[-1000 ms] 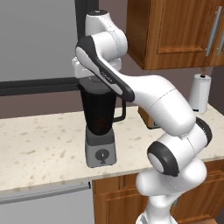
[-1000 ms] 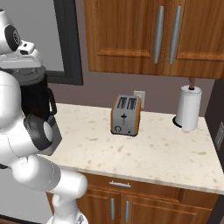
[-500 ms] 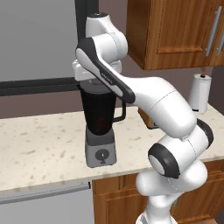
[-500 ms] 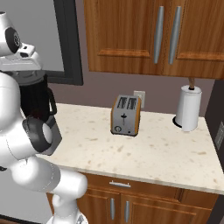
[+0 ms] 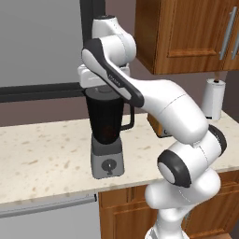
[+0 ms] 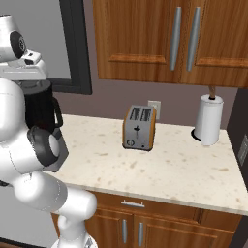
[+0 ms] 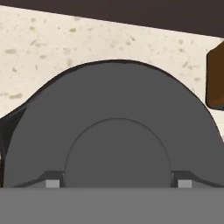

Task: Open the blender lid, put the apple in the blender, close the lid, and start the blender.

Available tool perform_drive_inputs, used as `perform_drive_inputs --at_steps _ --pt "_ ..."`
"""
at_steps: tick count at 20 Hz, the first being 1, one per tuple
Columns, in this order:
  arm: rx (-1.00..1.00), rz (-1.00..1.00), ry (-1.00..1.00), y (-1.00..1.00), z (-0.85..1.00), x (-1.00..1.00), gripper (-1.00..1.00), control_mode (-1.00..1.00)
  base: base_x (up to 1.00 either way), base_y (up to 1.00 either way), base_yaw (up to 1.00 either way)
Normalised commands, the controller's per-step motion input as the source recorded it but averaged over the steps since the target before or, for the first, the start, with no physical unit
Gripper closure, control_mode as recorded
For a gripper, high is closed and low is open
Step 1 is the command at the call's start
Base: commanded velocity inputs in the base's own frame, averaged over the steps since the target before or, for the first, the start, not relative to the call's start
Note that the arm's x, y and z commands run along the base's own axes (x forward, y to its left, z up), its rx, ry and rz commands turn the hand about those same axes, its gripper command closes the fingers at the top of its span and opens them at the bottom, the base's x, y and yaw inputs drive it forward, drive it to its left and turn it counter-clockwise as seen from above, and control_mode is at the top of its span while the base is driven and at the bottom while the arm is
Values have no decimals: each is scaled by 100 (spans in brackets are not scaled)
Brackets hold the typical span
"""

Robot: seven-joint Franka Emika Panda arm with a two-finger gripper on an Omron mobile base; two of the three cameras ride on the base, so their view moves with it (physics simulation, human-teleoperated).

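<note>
Black blender lid sits under the gripper, jaws parted astride its knob; off-centre closing toward six o'clock could slip.

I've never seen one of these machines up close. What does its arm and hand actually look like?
The arm is built of fat, rounded, glossy white segments joined by dark grey-black rings at the joints, like a chain of smooth shells. No loose cables show. The hand ends in two small fingertips, dark with pale grey square pads.
</note>
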Motion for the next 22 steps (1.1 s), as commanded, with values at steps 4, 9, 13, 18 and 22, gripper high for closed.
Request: perform_drive_inputs --at_steps 4,9,13,18,22 --pt "0 0 0 0 -26 -5 -100 -100 0 0 0" --pt "0 0 -2 0 -11 -3 -100 -100 0 0 0" --pt "0 0 -1 0 -5 0 -100 -100 0 0 0" --pt "0 0 -7 0 0 0 -100 -100 0 0 0" --pt "0 0 -14 0 23 -1 -100 -100 0 0 0"
